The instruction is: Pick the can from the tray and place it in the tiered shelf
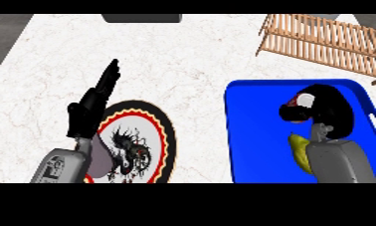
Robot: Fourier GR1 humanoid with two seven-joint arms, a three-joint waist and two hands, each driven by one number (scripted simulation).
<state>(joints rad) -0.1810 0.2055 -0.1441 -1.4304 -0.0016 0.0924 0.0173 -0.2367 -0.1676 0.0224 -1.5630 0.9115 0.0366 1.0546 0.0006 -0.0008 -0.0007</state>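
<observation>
Noted a white marble counter (183, 56) veined faintly brown, a plain bright-blue plastic tray (249, 135), a pale-tan slatted wooden shelf (323, 38). Noted a round plate (163, 135) — black rim, red-and-yellow zigzag ring, white centre bearing a black-and-red figure.

I look down on a big counter (183, 56). Its top is white stone with thin pink lines running through it, like tiny cracks. It fills almost all that I can see. At the far edge sits a dark grey block (141, 18), flat and plain; I cannot tell what it is. Past the counter's far left corner is a grey patch (10, 31), floor or wall, I cannot tell. The light is soft and even all over the top.
</observation>
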